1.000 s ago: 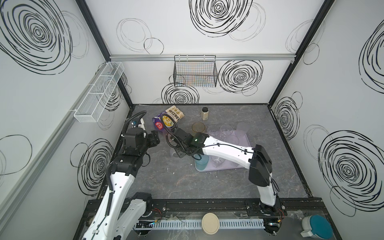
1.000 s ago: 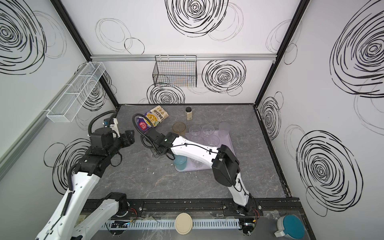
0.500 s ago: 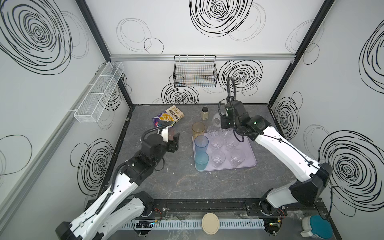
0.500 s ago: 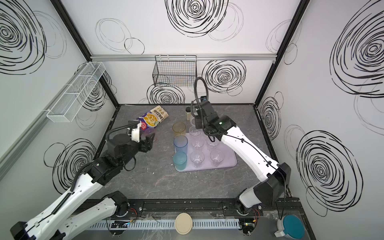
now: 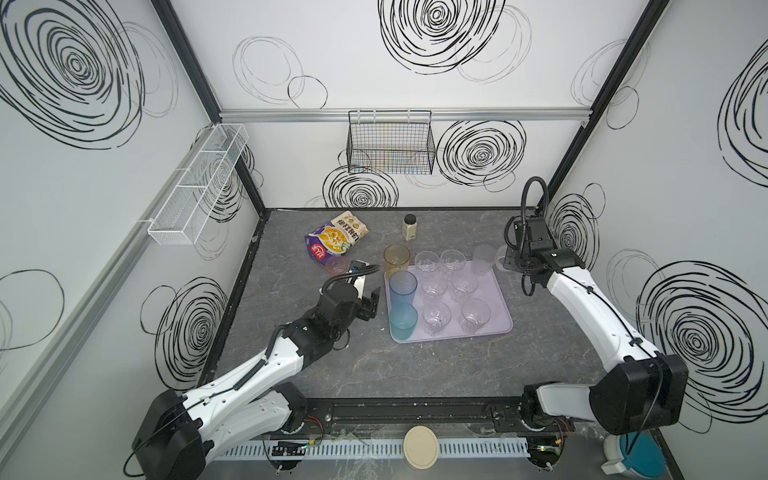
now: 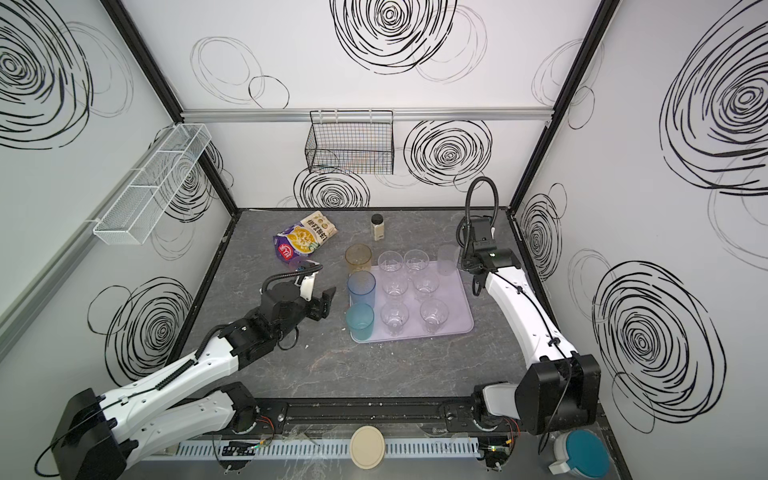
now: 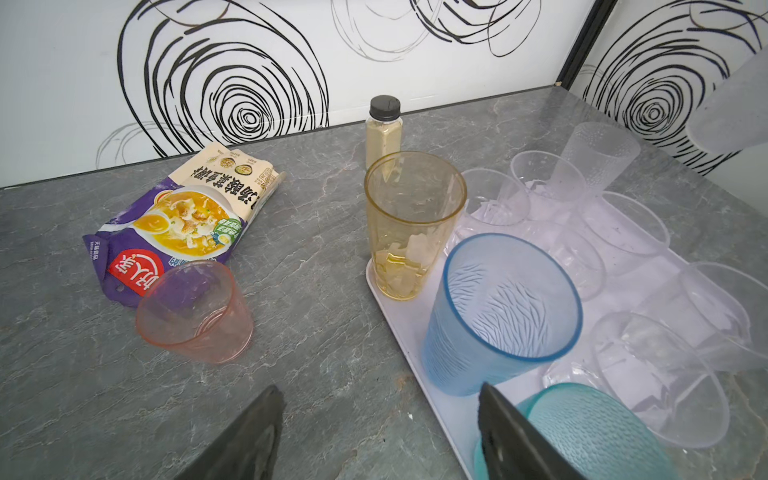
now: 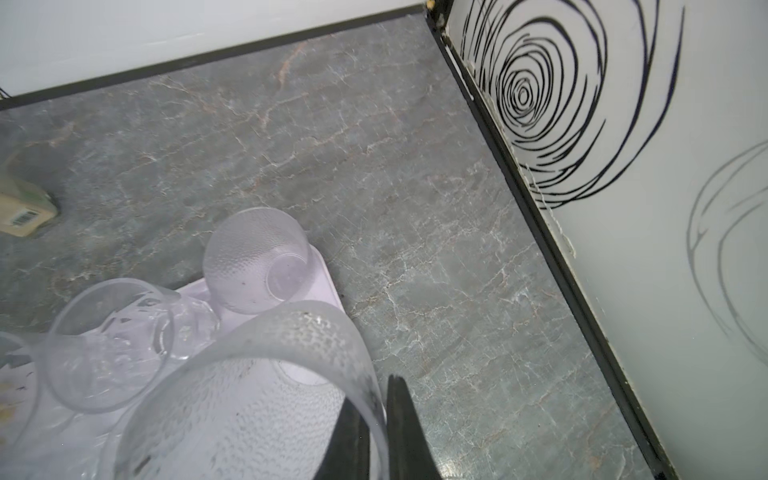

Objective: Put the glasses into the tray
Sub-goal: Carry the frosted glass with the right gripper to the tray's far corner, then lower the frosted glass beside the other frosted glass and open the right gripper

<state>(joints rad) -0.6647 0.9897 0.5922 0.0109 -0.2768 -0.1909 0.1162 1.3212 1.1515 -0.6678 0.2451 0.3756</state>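
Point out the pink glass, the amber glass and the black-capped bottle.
pink glass (image 7: pixel 195 316): left wrist view, its body.
amber glass (image 7: pixel 409 249): left wrist view, front wall.
black-capped bottle (image 7: pixel 385 108): left wrist view, its cap.

Soup pouch (image 5: pixel 336 239) flat on bench (image 5: pixel 415 374), rear left. Black-capped jar (image 5: pixel 409 227) upright nearby. Black wire basket (image 5: pixel 390 149) on back wall, white mesh basket (image 5: pixel 195 187) on left wall.

**Layout around the tray**

In the tray (image 5: pixel 496 295): glasses (image 5: pixel 436 318) upright, in rows. Above its far right corner: held glass (image 8: pixel 249 395). Left of tray, on table (image 5: pixel 415 374): lone glass (image 7: pixel 195 311), just beside packet (image 7: pixel 183 216). Behind tray, near its far left corner: jar (image 5: pixel 409 227).
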